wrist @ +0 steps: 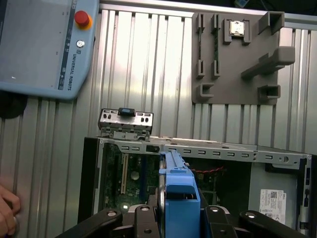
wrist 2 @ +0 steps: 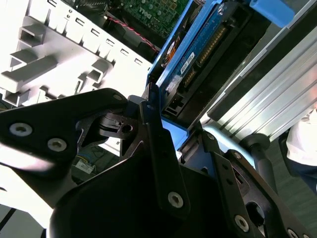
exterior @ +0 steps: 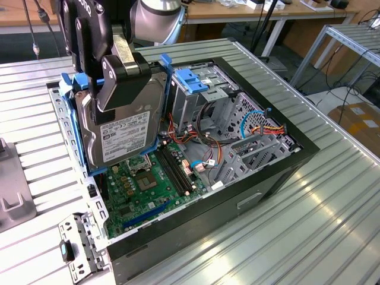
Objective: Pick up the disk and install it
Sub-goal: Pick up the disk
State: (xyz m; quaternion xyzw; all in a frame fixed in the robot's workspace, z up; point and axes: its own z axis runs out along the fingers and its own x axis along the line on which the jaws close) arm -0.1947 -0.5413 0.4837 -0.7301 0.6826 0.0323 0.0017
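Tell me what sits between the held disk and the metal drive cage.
In the exterior view, only a narrow gap separates the disk from the drive cage; red and orange wires show in it, above the green motherboard.

Ribbed metal table (exterior: 332,196), wooden desk (exterior: 237,12) behind; cardboard box (exterior: 359,122)

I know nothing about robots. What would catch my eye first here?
A black pincer grips the disk, grey metal in a light-blue carrier, tilted above an open computer case. Inside the case lies a green circuit board, with coloured wires toward the exterior view's right.
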